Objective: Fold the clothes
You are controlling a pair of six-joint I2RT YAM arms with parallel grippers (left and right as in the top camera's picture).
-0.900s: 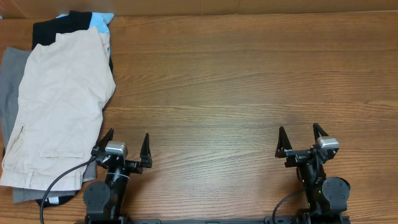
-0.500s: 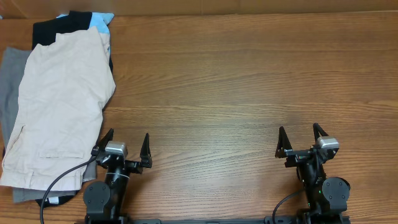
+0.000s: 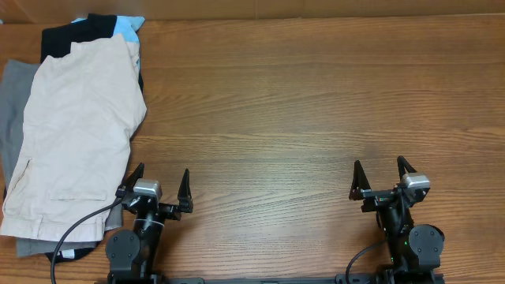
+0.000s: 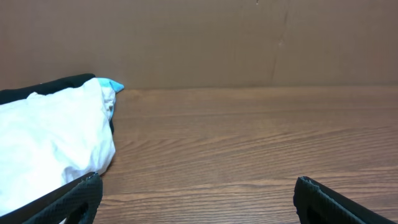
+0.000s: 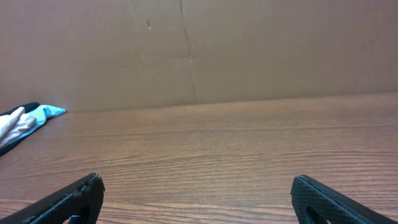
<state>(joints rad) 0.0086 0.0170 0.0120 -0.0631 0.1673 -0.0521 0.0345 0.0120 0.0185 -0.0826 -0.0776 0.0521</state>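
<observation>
Nothing has moved: the beige shorts (image 3: 75,134) lie untouched along the bench's (image 3: 300,102) left edge. The left gripper (image 3: 160,183) and right gripper (image 3: 383,175) stay parked at the near edge, jaws spread wide and empty, so folding has not begun.

Left wrist view. You are looking across the wooden table (image 4: 249,143) toward a brown cardboard wall (image 4: 217,37); the pale shorts (image 4: 43,137) are lying at left (black and light-blue garment (image 4: 114,85) peeking behind), and your left gripper (image 4: 196,202) is holding its fingers (image 4: 74,196) wide apart.

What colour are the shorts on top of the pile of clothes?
Pale beige, almost cream. The shorts show best in the overhead view.
</observation>
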